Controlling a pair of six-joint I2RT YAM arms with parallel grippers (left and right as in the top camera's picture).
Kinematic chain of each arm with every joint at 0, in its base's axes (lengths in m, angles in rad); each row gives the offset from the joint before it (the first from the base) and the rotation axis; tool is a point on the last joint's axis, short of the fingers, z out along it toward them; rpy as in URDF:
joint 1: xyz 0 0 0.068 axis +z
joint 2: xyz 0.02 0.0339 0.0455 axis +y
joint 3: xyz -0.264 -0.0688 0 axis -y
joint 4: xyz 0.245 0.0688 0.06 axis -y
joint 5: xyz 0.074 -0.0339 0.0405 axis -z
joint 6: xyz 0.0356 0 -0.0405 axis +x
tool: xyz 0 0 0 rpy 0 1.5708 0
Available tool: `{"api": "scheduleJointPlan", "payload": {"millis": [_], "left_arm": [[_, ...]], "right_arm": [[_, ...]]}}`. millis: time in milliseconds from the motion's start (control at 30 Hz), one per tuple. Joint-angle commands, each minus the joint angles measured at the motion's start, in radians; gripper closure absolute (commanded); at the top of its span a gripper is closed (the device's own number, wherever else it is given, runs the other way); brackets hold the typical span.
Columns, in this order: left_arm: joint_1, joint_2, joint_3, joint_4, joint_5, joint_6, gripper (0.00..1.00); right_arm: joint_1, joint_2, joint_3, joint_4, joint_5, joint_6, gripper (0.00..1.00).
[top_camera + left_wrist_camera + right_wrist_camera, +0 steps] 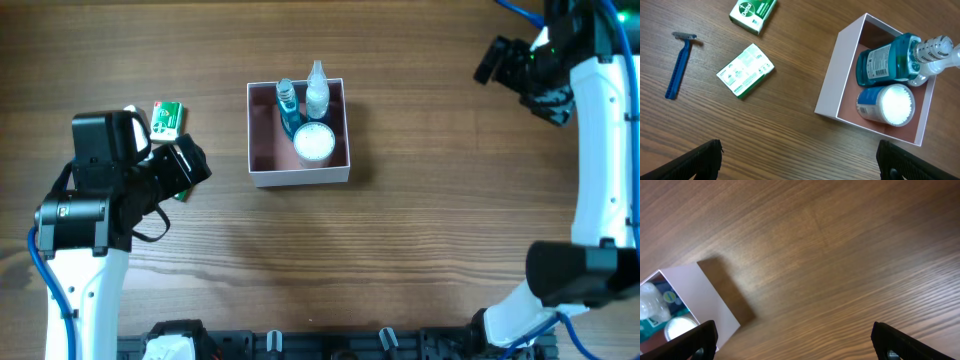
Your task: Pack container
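Square shallow white-walled cardboard container (298, 177) with dusty-pink inside sits near mid-table on the brown wood-grain table (430, 220), flat, open side up, well apart from both arms. Inside it are three items, packed toward one side. A teal-blue plastic mouthwash bottle (288, 108) stands upright. A clear plastic bottle with a white cap (317, 88) stands just beside it, cap end reaching over the rim. A small round white-lidded jar (314, 142) touches both bottles. Remaining pink floor is bare. Left wrist view shows the same container (832, 75) at upper right, the blue bottle's (887, 60) label facing the camera. To that side of the container, out on the wood: a green-and-white small cardboard carton (745, 70), a second greener carton (753, 13) near it, and a blue plastic disposable razor (679, 65) lying flat, all apart from one another. Left gripper (799, 150) hangs over bare table near the cartons, its black fingers (702, 160) spread wide, nothing between them. Right gripper (792, 330) is off at the far corner, container (705, 295) only at the edge of its view, fingers (695, 342) likewise spread and empty.
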Motion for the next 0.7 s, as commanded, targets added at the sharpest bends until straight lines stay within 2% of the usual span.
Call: {"api": "scheduleJointPlan", "payload": {"millis": [0, 167, 400, 500, 667], "left_arm": [[-0.003, 0.0, 0.018, -0.002, -0.014, 0.013, 0.0], [-0.003, 0.0, 0.018, -0.002, -0.014, 0.013, 0.0], [-0.003, 0.0, 0.018, -0.01, -0.025, 0.013, 0.0], [-0.003, 0.0, 0.018, -0.025, -0.024, 0.017, 0.0], [-0.004, 0.013, 0.018, -0.031, -0.043, 0.047, 0.01]], "right_arm": [[0.004, -0.17, -0.096, 0.018, 0.021, -0.026, 0.0], [0.004, -0.386, -0.347, 0.1, 0.013, -0.025, 0.0], [0.004, -0.687, -0.82, 0.274, -0.013, -0.026, 0.0], [0.004, -0.73, -0.949, 0.333, -0.013, -0.026, 0.0], [0.004, -0.705, -1.046, 0.395, -0.043, -0.085, 0.0]]}}
